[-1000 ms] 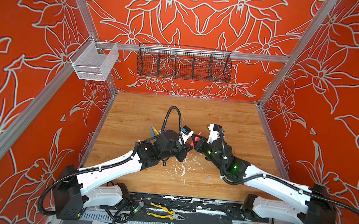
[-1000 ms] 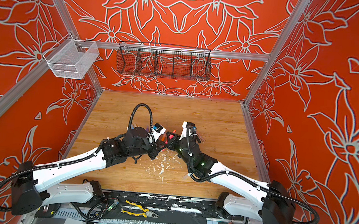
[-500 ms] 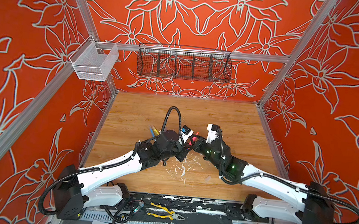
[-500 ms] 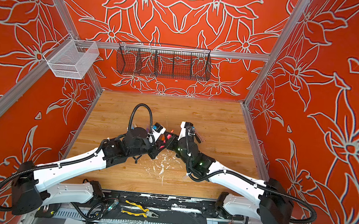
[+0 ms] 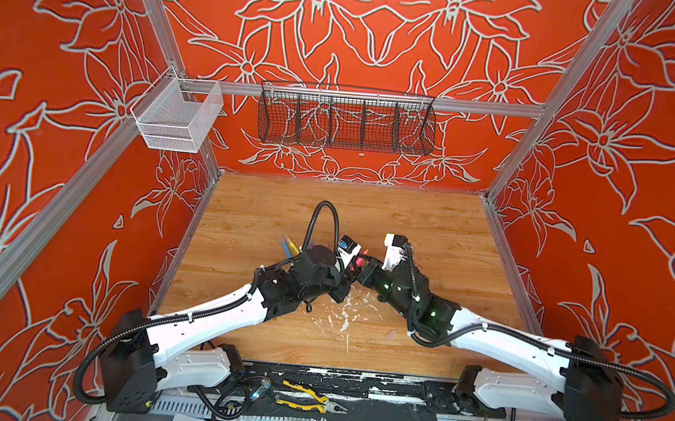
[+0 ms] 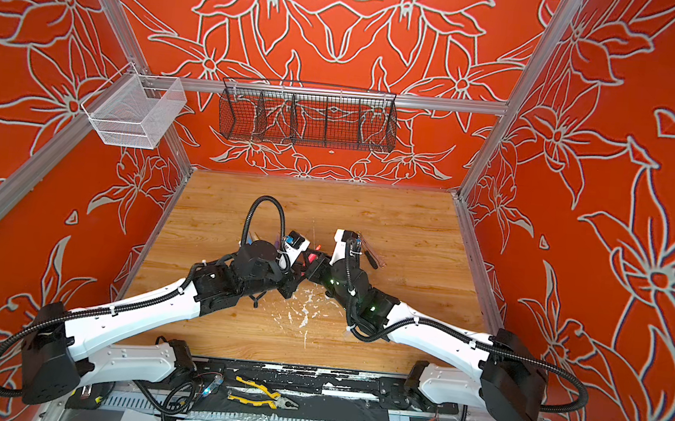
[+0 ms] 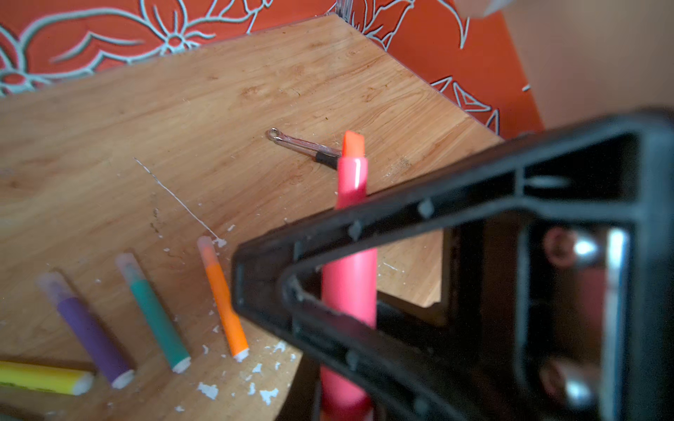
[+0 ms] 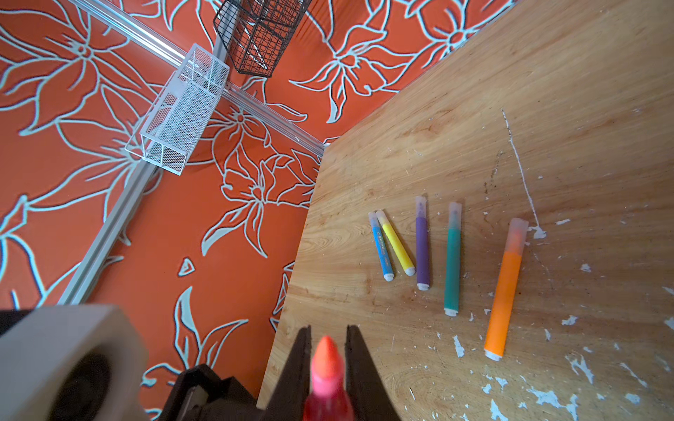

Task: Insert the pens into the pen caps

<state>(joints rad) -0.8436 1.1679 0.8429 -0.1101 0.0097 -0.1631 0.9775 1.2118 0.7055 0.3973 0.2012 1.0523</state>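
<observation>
the 6th and last pen is in hand. the right pincer (image 8: 327,351) pinches the pink pen (image 7: 351,175) above the desk (image 8: 547,109), its tip bare. the left pincer (image 5: 350,269) is closed on the pen's back end too.

5 pens lie on the desk: orange (image 8: 505,291), green (image 8: 453,262), purple (image 8: 422,248), yellow (image 8: 395,244), blue (image 8: 381,248). each wears 1 clear cap (image 8: 518,233).

the 6th cap is not clearly in view; a pale bit (image 5: 391,335) by the right arm may be it.

next, probably: 1 pincer fetches that cap, lines it up with the tip and pushes it straight on.
</observation>
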